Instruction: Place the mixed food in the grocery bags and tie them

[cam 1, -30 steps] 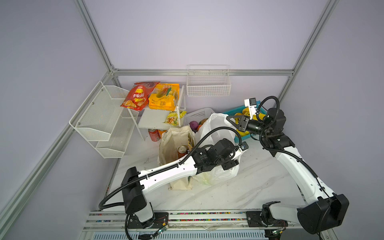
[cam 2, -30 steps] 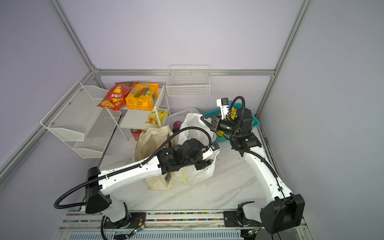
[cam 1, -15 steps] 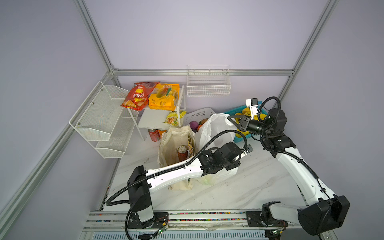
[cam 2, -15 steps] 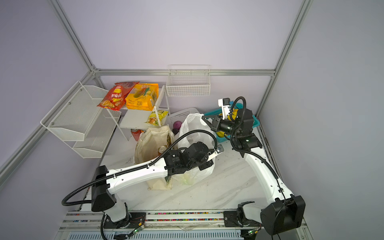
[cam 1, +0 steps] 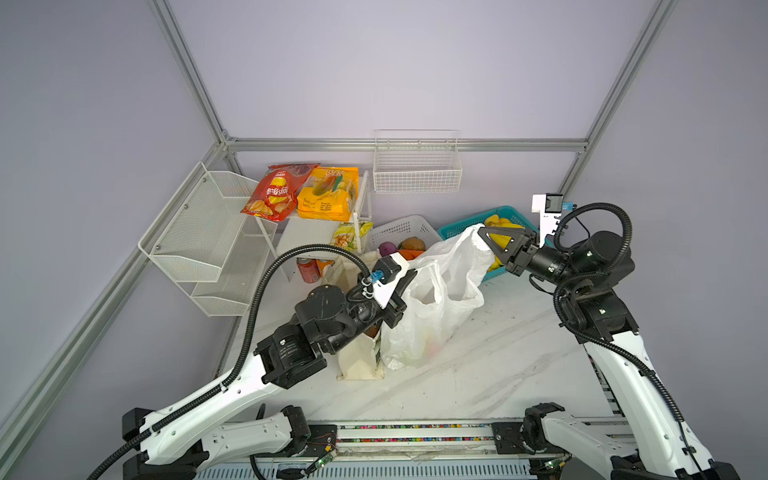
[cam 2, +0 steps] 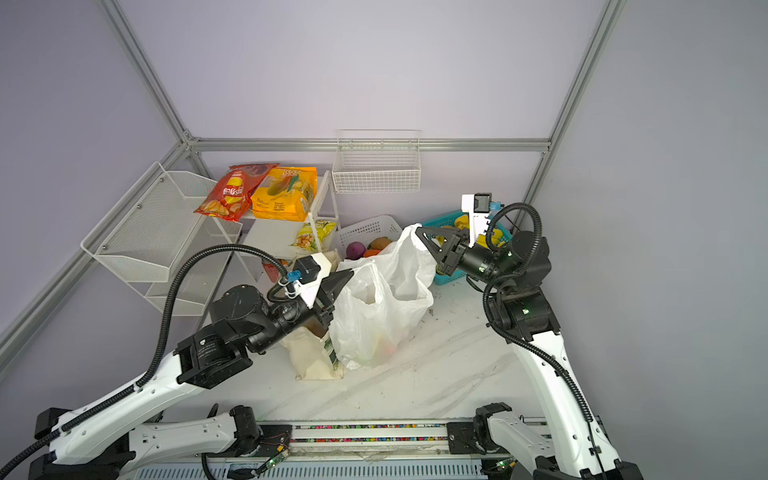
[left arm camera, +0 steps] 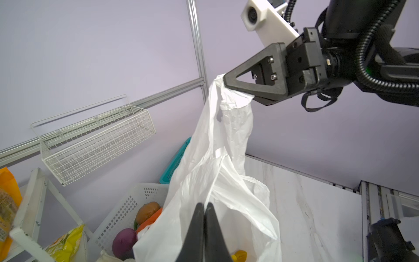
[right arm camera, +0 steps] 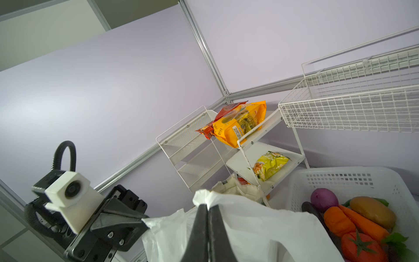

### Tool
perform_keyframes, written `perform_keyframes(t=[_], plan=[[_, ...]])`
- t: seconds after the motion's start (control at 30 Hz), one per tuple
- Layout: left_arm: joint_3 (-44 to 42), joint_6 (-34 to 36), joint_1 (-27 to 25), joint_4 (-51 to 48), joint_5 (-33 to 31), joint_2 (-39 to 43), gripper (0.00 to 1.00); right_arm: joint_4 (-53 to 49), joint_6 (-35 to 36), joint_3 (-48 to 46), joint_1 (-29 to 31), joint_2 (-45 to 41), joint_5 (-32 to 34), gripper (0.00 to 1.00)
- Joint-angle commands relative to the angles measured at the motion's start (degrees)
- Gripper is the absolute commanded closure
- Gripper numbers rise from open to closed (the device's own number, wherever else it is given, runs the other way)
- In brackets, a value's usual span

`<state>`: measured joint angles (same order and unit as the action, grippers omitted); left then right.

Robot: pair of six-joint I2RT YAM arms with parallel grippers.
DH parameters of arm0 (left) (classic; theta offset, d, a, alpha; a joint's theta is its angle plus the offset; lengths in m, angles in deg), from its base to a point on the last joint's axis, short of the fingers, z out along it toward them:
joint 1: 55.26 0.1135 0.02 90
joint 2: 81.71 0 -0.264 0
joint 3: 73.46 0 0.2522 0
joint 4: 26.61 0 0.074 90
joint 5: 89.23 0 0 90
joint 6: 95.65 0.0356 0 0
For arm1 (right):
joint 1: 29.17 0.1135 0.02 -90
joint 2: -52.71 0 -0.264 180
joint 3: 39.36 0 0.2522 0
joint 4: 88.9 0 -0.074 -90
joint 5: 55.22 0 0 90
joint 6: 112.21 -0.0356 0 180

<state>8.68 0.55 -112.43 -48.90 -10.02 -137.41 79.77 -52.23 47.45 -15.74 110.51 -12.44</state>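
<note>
The white plastic carrier bag (cam 1: pixel 432 316) (cam 2: pixel 378 311) stands mid-table, stretched between both grippers. My left gripper (cam 1: pixel 412 272) (cam 2: pixel 351 272) (left arm camera: pixel 204 205) is shut on one handle at the bag's left rim. My right gripper (cam 1: pixel 480 232) (cam 2: pixel 417 230) (right arm camera: pixel 207 206) is shut on the other handle, held up at the back right. Faint pink and green tints show through the bag's wall. The cream canvas tote (cam 1: pixel 359 361) (cam 2: pixel 309 361) stands against the bag's left side, and my left arm hides its mouth.
Behind the bag sit a white lattice basket (cam 1: pixel 399 230) of vegetables and a teal basket (cam 1: pixel 461 226) of bananas. A shelf rack at the back left holds a red crisp packet (cam 1: pixel 276 193) and a yellow-orange packet (cam 1: pixel 328 197). A wire basket (cam 1: pixel 415 174) hangs on the wall.
My left gripper has shut on the bag's handle and drawn it to the left and upward. The right gripper has kept its hold and moved upward and to the right.
</note>
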Motion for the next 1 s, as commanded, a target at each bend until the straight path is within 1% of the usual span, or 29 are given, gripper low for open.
perform_keyframes(t=[0.0,0.07,0.17,0.23,0.3,0.37,0.47,0.5,0.63,0.8,0.97], plan=[[-2.19,-4.97,2.47,4.35,3.13,0.63,1.00,-4.07,2.25,3.63,-0.30,-2.08,2.10,1.00],[-2.14,-6.74,4.06,5.20,3.48,-0.22,1.00,-8.36,4.80,5.85,-0.26,-2.99,5.84,1.00],[-1.78,-9.41,6.47,6.44,3.54,-3.25,1.00,-13.98,8.46,8.18,-0.27,-4.52,13.83,1.00],[-2.09,-12.51,8.68,8.45,5.23,-5.94,1.00,-15.33,9.99,8.20,-0.20,-6.35,18.67,1.00],[-1.89,-15.27,10.43,9.87,7.70,-8.54,1.00,-16.00,10.48,7.58,-0.33,-7.87,21.75,1.00],[-1.50,-16.60,11.57,10.53,9.30,-10.88,1.00,-16.91,10.40,5.87,-0.29,-9.37,24.45,1.00],[-1.66,-18.11,13.64,11.31,10.55,-12.45,1.00,-17.75,10.28,2.73,-0.30,-11.03,24.48,1.00],[-1.91,-20.29,14.50,11.59,11.10,-12.56,1.00,-18.05,10.67,2.07,-0.25,-11.62,23.85,1.00],[-2.79,-23.57,17.66,13.08,14.58,-12.07,1.00,-19.94,12.20,1.28,-0.30,-14.05,22.52,1.00],[-2.81,-25.84,19.60,14.75,17.75,-11.97,1.00,-23.73,13.95,0.58,-0.29,-14.22,22.79,1.00],[-1.26,-27.13,20.51,14.88,20.35,-12.95,1.00,-23.38,13.81,0.35,-0.29,-14.82,23.23,1.00]])
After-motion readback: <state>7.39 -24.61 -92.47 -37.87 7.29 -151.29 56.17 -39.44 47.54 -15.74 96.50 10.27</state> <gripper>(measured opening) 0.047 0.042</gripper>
